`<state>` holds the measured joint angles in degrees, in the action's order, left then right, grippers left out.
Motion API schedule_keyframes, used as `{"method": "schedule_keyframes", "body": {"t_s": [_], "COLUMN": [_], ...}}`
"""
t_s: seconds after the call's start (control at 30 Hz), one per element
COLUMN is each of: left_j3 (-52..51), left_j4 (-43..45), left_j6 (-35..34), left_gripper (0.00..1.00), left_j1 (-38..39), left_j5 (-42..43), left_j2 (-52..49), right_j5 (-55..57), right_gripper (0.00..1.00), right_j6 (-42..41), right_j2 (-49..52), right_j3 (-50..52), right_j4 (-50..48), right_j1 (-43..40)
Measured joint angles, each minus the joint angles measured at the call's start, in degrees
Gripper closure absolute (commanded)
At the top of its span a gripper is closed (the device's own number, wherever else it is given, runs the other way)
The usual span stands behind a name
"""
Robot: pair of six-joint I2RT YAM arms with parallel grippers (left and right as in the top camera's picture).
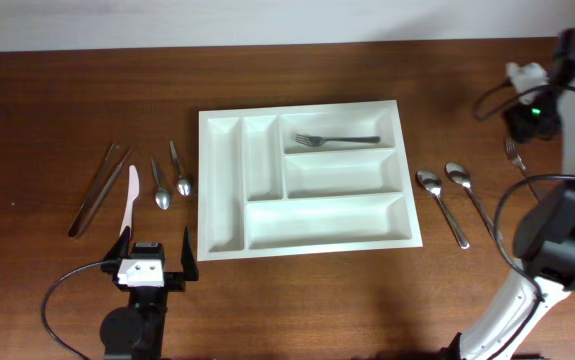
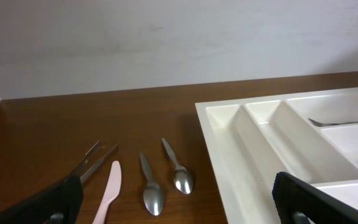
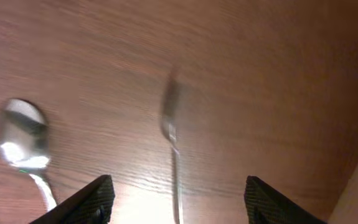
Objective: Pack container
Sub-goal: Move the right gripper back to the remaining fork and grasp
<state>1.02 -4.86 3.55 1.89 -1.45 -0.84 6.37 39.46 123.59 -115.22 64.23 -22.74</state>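
At the near edge of the desk (image 1: 57, 110) the left claw (image 1: 156, 243) is raised with its two fingers spread wide and nothing between them. Just ahead of it lies a pale knife (image 1: 130, 200), its near end close to the claw's left finger. The tongs (image 1: 95, 192) lie at a slant on the knife's outer side. On its other side are an outer teaspoon (image 1: 158, 183) and an inner teaspoon (image 1: 178, 166), bowls toward the claw. These four pieces lie side by side without touching, all left of the tray.

The white tray (image 1: 222, 180) sits mid-desk, beyond and to the right of the left claw. It has two narrow slots on the left and three long compartments stacked to the right. The packed fork (image 1: 332, 139) lies alone in the farthest of those three, tines pointing left. The other compartments hold nothing.

Right of the tray, two big spoons lie on the bare wood side by side: the first spoon (image 1: 445, 210) and the second spoon (image 1: 475, 205), bowls away from the robot.

Farther back on the right, a loose fork (image 1: 517, 160) lies on the desk. The right claw (image 3: 179, 180) hovers above it with fingers wide apart and gripping nothing, and in its blurred wrist view the fork lies between them
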Motion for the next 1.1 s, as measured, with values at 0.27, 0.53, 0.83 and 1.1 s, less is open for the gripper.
{"method": "schedule_keyframes", "body": {"t_s": [0.27,0.53,0.83,1.1], "left_j3": [0.0,0.0,0.0,0.0], "left_j4": [0.0,0.0,0.0,0.0], "left_j6": [0.0,0.0,0.0,0.0], "left_gripper": [0.01,0.01,0.01,0.01], "left_j1": [0.0,0.0,0.0,0.0], "left_j5": [0.0,0.0,0.0,0.0], "left_j2": [0.0,0.0,0.0,0.0], "right_j5": [-4.0,-7.7,-9.6,-11.0], "right_gripper": [0.41,0.44,0.55,0.69], "right_j6": [-0.5,-0.5,-1.7,-4.4], "right_j2": [1.0,5.6,9.7,13.8], "right_j3": [0.2,0.3,0.3,0.3], "right_j4": [-0.3,-0.6,-0.9,-1.2], "right_j1": [-8.3,-9.6,-9.2,-9.1]}}
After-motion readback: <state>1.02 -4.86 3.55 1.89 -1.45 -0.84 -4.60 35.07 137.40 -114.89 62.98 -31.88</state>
